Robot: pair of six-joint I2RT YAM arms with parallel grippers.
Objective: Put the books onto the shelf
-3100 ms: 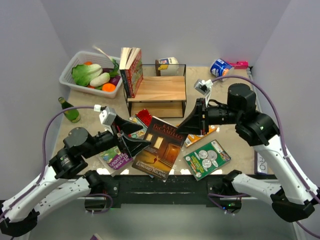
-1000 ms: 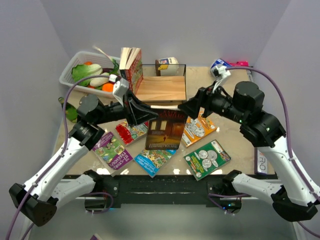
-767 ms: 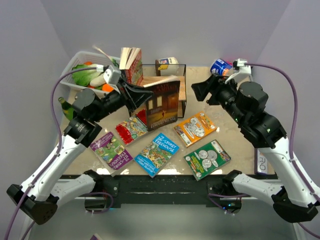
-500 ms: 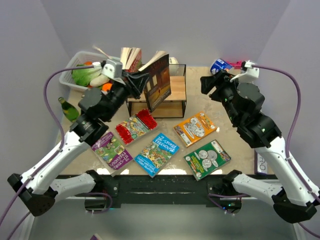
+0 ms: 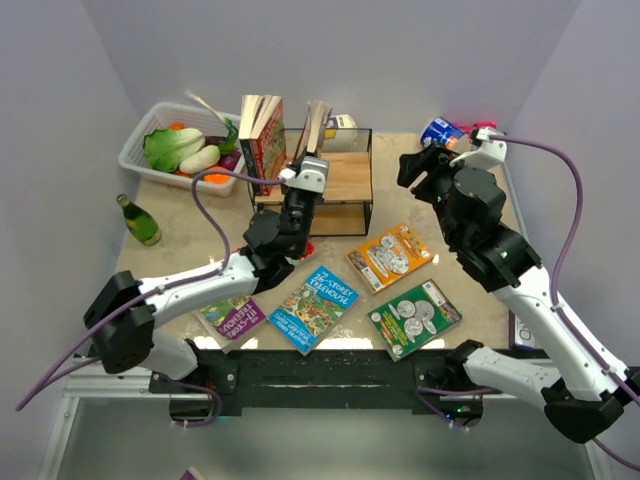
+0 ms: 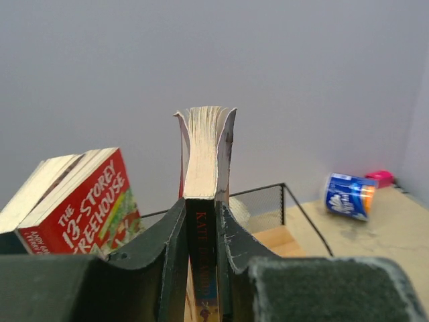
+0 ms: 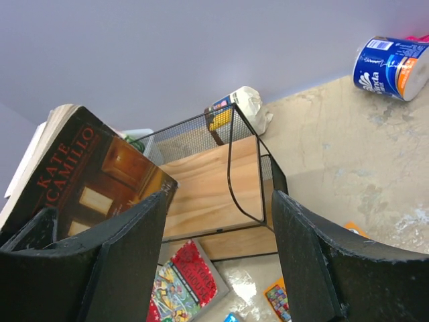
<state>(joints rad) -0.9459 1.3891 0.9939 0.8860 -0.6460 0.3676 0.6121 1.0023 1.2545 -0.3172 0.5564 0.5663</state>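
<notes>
My left gripper [image 5: 305, 152] [image 6: 201, 204] is shut on the spine of a dark book [image 5: 317, 122] [image 6: 204, 151] [image 7: 87, 181]. It holds the book upright, pages fanned at the top, over the left part of the shelf [image 5: 335, 180] [image 7: 208, 184]. Two other books [image 5: 261, 138] [image 6: 84, 208] lean at the shelf's left end. On the table in front lie orange [image 5: 390, 255], green [image 5: 414, 318], blue [image 5: 314, 302], purple [image 5: 232, 318] and red [image 7: 184, 282] books. My right gripper [image 5: 422, 168] [image 7: 221, 258] hangs open and empty to the right of the shelf.
A white basket of vegetables [image 5: 135, 152] stands at the back left, with a green bottle [image 5: 140, 220] in front of it. A blue can [image 5: 440, 132] [image 7: 392, 59] and a pink item [image 5: 482, 128] lie at the back right. A small white pack [image 7: 244, 104] sits behind the shelf.
The left arm has taken the dark book from the right gripper and turned it upright, edge-on, over the shelf. The right gripper has let go and drawn back to the right.
</notes>
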